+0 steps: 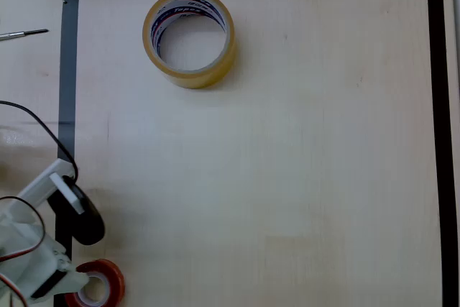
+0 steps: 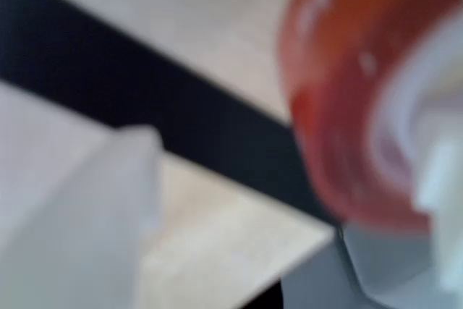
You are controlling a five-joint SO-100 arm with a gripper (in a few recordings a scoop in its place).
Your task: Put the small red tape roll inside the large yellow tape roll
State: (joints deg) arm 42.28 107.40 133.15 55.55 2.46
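I'm seeing the gripper [image 1: 80,287] over the small red tape roll [image 1: 100,283] at the overhead view's bottom left, beside the black tape border [image 1: 68,70]. The large yellow tape roll [image 1: 189,38] is lying well apart, open tabletop [image 1: 287,177] between.

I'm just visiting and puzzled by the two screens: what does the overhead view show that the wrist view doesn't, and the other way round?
Overhead view alone: the large yellow tape roll lying flat near the top of the table, and a thin metal tool outside the black tape border.

Wrist view alone: a blurred close-up, with a white finger to the left.

Both: the small red tape roll at the gripper, and the black border; whether the gripper grips it is unclear.
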